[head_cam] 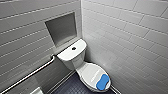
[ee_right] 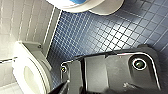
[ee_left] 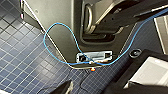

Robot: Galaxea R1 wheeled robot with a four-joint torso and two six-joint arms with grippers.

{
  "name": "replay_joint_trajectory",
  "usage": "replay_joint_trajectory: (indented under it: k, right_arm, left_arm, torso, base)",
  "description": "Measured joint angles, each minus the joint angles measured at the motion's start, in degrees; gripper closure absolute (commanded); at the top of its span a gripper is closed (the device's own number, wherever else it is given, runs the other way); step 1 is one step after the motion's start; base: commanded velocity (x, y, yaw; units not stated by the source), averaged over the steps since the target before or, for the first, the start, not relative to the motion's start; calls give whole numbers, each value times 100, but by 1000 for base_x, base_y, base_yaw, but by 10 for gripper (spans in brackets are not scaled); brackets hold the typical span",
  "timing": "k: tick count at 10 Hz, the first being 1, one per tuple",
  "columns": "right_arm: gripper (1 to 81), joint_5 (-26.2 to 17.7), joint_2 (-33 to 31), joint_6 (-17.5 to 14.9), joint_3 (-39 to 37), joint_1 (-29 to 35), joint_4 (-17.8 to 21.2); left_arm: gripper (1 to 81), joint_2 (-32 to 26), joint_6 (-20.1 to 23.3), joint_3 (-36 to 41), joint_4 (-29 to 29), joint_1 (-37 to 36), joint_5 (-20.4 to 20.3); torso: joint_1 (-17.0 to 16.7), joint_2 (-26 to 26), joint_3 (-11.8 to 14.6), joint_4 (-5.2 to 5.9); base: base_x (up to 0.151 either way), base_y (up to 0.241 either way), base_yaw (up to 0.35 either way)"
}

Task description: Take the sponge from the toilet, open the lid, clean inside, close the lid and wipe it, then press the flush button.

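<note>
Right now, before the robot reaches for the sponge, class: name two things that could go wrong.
The sponge lies near the front edge of the closed lid; a clumsy nudge could push it onto the floor. The blue cable hangs in a loose loop and might snag as an arm moves.

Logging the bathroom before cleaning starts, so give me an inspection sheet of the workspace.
Surface: dark blue small-tiled floor.
Job's things: small bright blue soft sponge lies on the closed white oval plastic lid of the white ceramic toilet.
Clutter: nothing seen.
Pincers: left pincer, right pincer; both open.
Cables: thin blue cable, hanging in a loose loop.
Surroundings: white tiled walls, recessed grey niche, metal grab bar.
</note>
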Motion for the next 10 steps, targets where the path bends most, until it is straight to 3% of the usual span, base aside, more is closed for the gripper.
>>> replay_joint_trajectory:
  k: [8, 10]
  right_arm:
    - [10, -146, 52, 397, -94, 540, 44]
    - [10, -145, 46, 496, -144, 642, 44]
  left_arm:
    - [10, 134, 0, -46, 4, 121, 41]
    - [10, 204, 0, -122, 6, 132, 33]
  torso:
    - [1084, -1731, -2, 0]
    - [1309, -2092, -105, 0]
  base:
    - [0, 0, 0]
    - [0, 0, 0]
